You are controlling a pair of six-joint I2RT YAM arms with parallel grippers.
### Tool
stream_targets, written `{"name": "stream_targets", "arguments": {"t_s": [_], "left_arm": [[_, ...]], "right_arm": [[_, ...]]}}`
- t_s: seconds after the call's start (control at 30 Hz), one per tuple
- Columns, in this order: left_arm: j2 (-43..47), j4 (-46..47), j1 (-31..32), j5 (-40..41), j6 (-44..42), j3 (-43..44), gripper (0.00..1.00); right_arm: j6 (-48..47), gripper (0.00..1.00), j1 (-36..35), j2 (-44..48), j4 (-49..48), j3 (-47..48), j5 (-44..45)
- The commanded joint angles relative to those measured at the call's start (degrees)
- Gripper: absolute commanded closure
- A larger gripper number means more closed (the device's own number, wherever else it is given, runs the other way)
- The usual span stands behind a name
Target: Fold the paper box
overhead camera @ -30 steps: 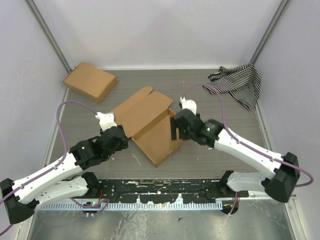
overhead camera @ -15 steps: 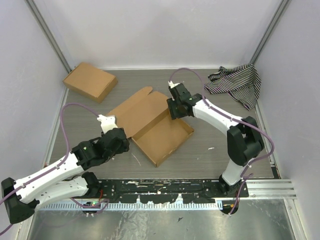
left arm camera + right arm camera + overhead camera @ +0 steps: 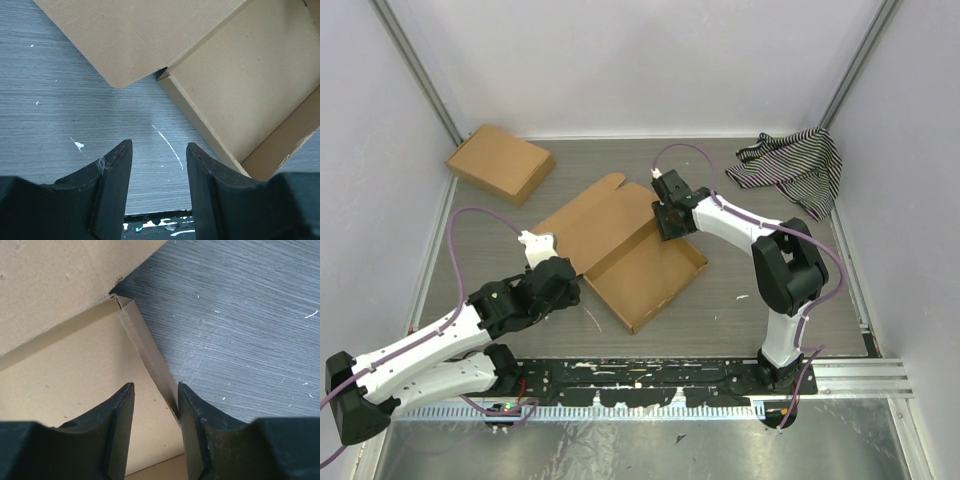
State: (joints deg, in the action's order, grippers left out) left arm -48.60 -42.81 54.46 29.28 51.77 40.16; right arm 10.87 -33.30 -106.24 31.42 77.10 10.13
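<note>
Hovering over paper box (image 3: 640,265) side wall (image 3: 145,350): right tool (image 3: 155,390), fingers apart | left tool (image 3: 159,150) apart, beside box's near corner | light, stiff card (creases easily), so you should pinch a wall edge.

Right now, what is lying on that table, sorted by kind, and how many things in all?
Cardboard boxes: 2, the open paper box and a closed cardboard box
Cloths: 1, a striped cloth
Total: 3
</note>
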Motion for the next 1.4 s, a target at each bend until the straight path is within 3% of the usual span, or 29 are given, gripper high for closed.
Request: {"name": "stream_targets", "arguments": {"t_s": [0.0, 0.07, 0.2, 0.4, 0.67, 0.8, 0.9, 0.97, 1.2, 1.37], "left_arm": [[0.16, -0.75, -0.19, 0.69, 0.65, -0.52, 0.46], [0.32, -0.96, -0.16, 0.53, 1.15, -0.71, 0.46], [0.94, -1.02, -0.22, 0.44, 1.65, -1.37, 0.46], [0.17, -0.34, -0.16, 1.25, 1.41, -1.18, 0.45], [-5.78, 1.52, -0.63, 3.36, -3.1, 3.58, 0.42], [-10.53, 2.98, -4.59, 1.03, -7.25, 8.06, 0.38], [-13.28, 4.84, -8.49, -1.28, -9.48, 10.48, 0.33], [-13.33, 7.52, -11.2, -3.41, -10.67, 10.28, 0.27], [-12.85, 15.39, -24.75, -17.76, -12.78, 9.49, 0.17], [-18.65, 19.38, -33.6, -30.14, -12.65, 10.04, 0.17]], "right_arm": [[0.47, 0.58, -0.01, 1.38, -2.42, 0.19, 0.61], [0.68, 0.64, 0.0, 0.94, -2.58, -0.45, 0.6], [3.87, 0.85, 0.08, 0.75, -2.23, -2.46, 3.48], [10.76, 0.98, 0.25, 5.2, -3.01, -9.8, 5.07], [18.05, 0.99, 0.22, 17.01, -6.85, -24.57, 2.92], [21.62, 0.98, 0.04, 23.3, -8.63, -30.27, -0.7], [22.11, 0.9, -0.05, 26.3, -8.54, -32.31, -0.18], [21.56, 0.79, -0.1, 27.36, -8.19, -32.37, -0.03], [20.01, 0.26, 0.05, 31.92, -4.6, -29.78, 6.89], [17.13, 0.09, 3.41, 32.46, -3.09, -22.93, 9.16]]}}
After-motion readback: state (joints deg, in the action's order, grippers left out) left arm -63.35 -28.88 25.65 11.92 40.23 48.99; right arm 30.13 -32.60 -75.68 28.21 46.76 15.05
